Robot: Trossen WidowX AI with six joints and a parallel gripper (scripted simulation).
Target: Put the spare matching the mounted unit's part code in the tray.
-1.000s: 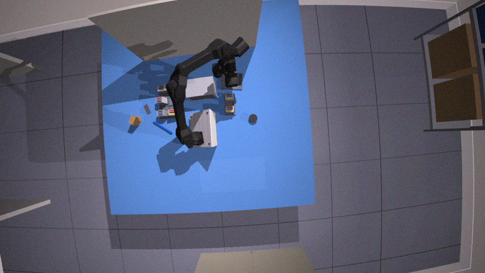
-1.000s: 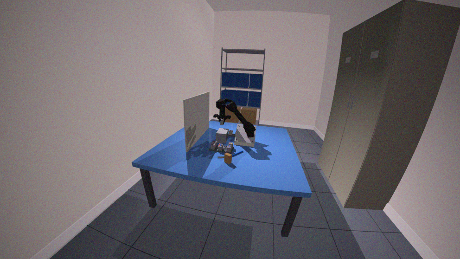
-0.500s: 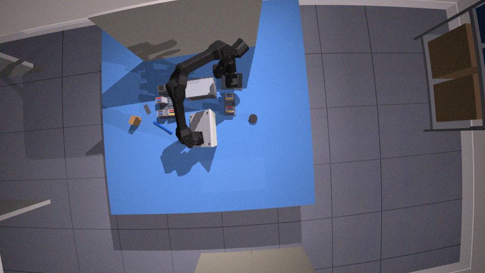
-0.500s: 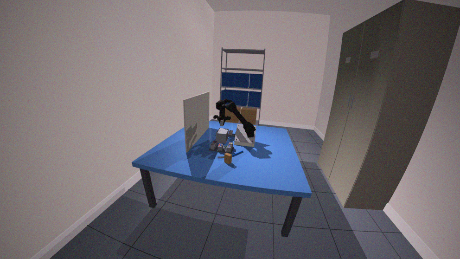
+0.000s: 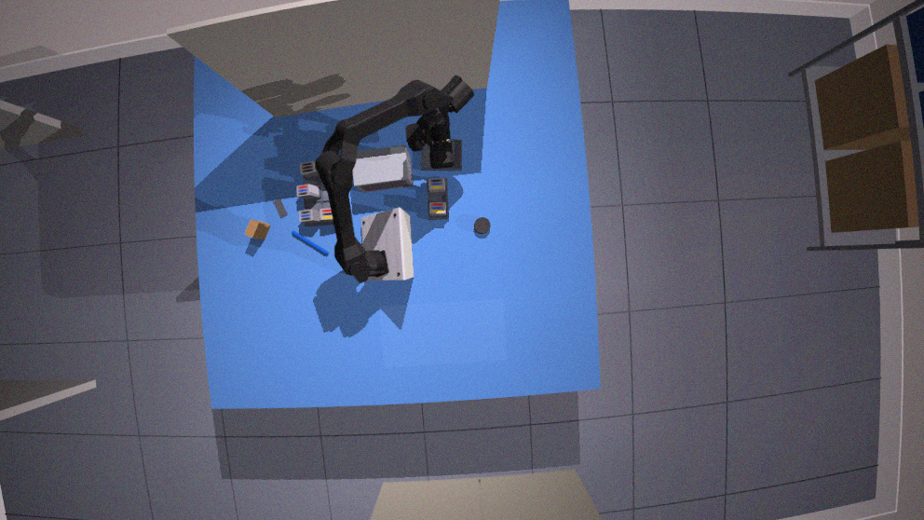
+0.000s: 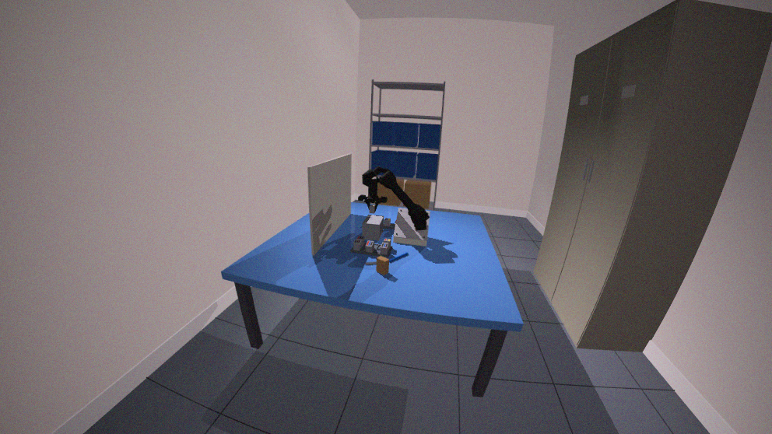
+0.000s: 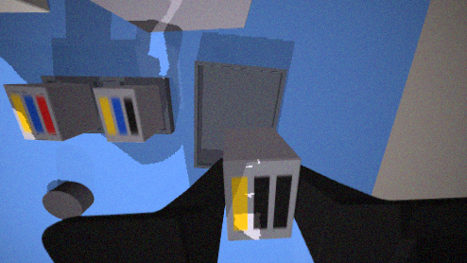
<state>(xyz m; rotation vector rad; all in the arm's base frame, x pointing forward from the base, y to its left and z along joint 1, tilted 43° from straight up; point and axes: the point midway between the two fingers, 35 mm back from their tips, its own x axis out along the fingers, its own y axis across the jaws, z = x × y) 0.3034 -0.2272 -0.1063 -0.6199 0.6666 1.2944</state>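
My gripper (image 7: 250, 163) (image 6: 372, 204) is shut on a grey spare (image 7: 250, 144) with one yellow and two black bars on its face. It holds the spare above the table; in the wrist view the spare overlaps the near right part of the grey tray (image 7: 236, 95) (image 5: 455, 164). The tray shows nothing inside, though part is hidden. A spare with yellow, blue and red bars (image 7: 35, 113) (image 5: 437, 209) and one with yellow, blue and black bars (image 7: 118, 115) (image 5: 437, 185) stand in a dark rack. I cannot tell which unit is the mounted one, and no code on its back is readable.
A large pale box (image 5: 381, 169) stands left of the tray. Several more units (image 5: 307, 190) stand farther left. An upright panel (image 5: 374, 38) (image 6: 329, 204) (image 7: 421, 118) is behind. A dark cylinder (image 5: 481, 225) (image 7: 68, 200), an orange block (image 5: 257, 228) and a blue rod (image 5: 309, 242) are on the table.
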